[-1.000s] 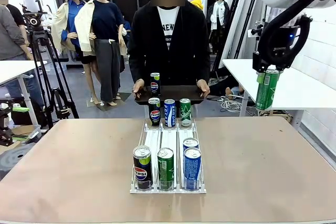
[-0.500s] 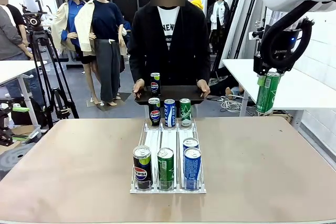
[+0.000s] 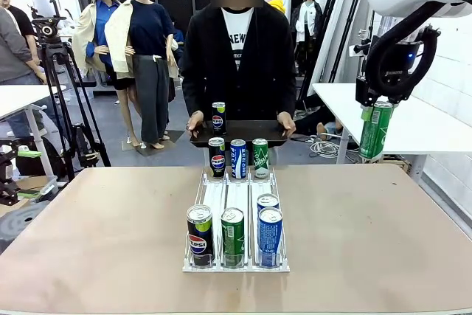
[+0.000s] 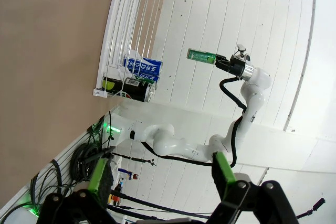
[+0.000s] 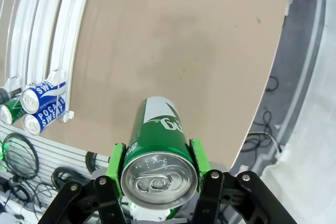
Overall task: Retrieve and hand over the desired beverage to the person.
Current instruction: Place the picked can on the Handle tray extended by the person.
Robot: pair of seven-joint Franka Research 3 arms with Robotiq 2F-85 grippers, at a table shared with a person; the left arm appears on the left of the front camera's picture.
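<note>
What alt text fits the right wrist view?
The right gripper holds a green can by its top end between green pads, above a brown table. A white rack with blue cans sits at left.

A robotics lab — camera tripod (image 3: 63,101), cables (image 3: 323,147), white work tables (image 3: 15,97) — dummies standing behind.

Camera tripod (image 3: 63,101) beside table (image 3: 96,226)

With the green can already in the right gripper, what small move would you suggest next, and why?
Probably swing the right gripper left toward the person. It is shut on the green can, held high off the table's right side, while the person holds a black tray, carrying one Pepsi can, at the far edge.
</note>
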